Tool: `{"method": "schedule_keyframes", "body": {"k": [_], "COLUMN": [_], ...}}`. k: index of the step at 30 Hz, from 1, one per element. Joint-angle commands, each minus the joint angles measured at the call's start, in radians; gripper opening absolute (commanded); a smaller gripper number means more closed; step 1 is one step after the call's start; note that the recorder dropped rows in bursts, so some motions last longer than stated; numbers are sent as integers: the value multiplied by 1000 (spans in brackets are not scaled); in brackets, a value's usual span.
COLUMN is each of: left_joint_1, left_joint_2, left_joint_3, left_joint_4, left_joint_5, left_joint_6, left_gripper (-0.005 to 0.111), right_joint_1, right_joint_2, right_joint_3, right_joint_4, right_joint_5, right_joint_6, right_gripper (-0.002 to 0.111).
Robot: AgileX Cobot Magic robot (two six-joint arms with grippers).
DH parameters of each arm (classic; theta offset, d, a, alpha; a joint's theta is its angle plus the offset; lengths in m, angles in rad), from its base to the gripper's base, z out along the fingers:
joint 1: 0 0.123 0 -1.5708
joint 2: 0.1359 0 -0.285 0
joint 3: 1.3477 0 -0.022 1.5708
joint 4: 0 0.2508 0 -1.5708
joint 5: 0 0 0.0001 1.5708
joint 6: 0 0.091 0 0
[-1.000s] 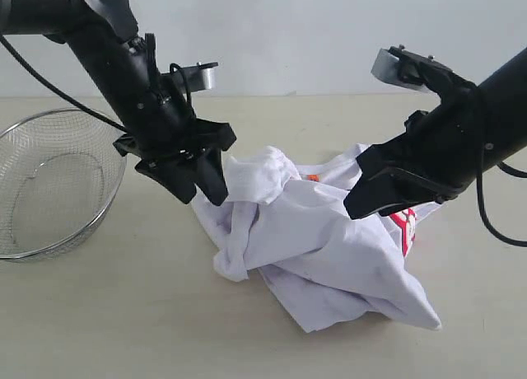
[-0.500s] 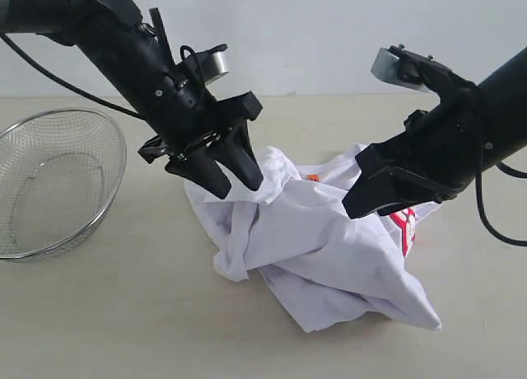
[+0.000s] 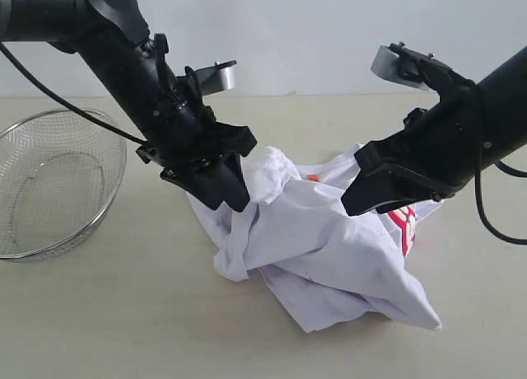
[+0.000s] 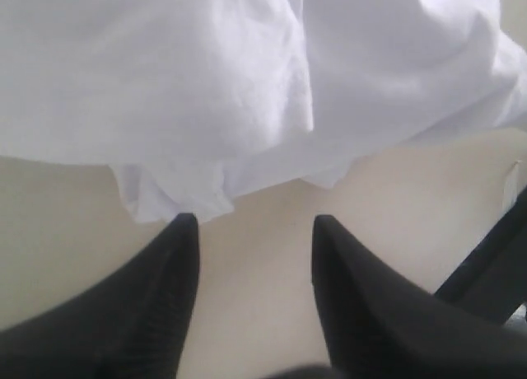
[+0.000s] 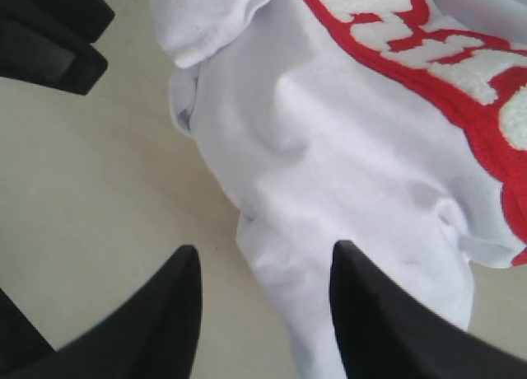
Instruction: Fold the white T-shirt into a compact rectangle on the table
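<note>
**Exterior view.** The shirt (image 3: 321,239) lay crumpled in a loose, unfolded heap near the middle of the table (image 3: 123,321). An orange tag (image 3: 311,178) showed near the top of the heap, and part of the red-and-white lettering (image 3: 405,227) was exposed on its right flank. A wire-mesh basket (image 3: 33,140) stood on the table at the left edge of the view, well apart from the shirt. The left tool (image 3: 221,185) hung above the heap's upper left edge. The right tool (image 3: 370,199) hung over its upper right side.

**Left wrist view.** The left tool's fingers (image 4: 156,297) stood apart, with only bare table between them. One fingertip appeared just beside a hem of the cloth, but hung above it.

**Right wrist view.** The right tool's fingers likewise stood apart, clamped on nothing. A fold of the shirt bearing the lettering ran toward the gap and reached one finger.
</note>
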Motion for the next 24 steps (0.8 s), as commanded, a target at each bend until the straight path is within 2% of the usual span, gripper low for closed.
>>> {"method": "schedule_keyframes", "body": {"k": [1,4,10,13,16,20,22,24], "left_joint_1": [-49,-74,-73,-73,-64,10,70,120], "left_joint_2": [-10,-10,-5,-3,-3,-3,-3,-3], "left_joint_3": [44,75,79,79,62,-35,-88,-135], "left_joint_4": [2,9,10,58,147,288,308,290], "left_joint_5": [-6,-72,-217,-297,-393,-497,-494,-444], "left_joint_6": [-4,-4,-4,-4,-6,-208,-277,-286], "left_gripper": [41,41,41,41,35,16,7,5], "right_joint_1": [-7,-7,-7,-7,-7,-7,-7,-7], "right_joint_2": [-1,-1,-1,-1,-1,-1,-1,-1], "right_joint_3": [-1,-1,-1,-1,-1,-1,-1,-1], "right_joint_4": [4,4,4,4,4,4,4,4], "right_joint_5": [-6,-9,-9,-9,0,19,30,39], "right_joint_6": [-7,-7,-7,-7,-7,-7,-7,-7], "right_gripper": [43,43,43,43,43,43,43,43]}}
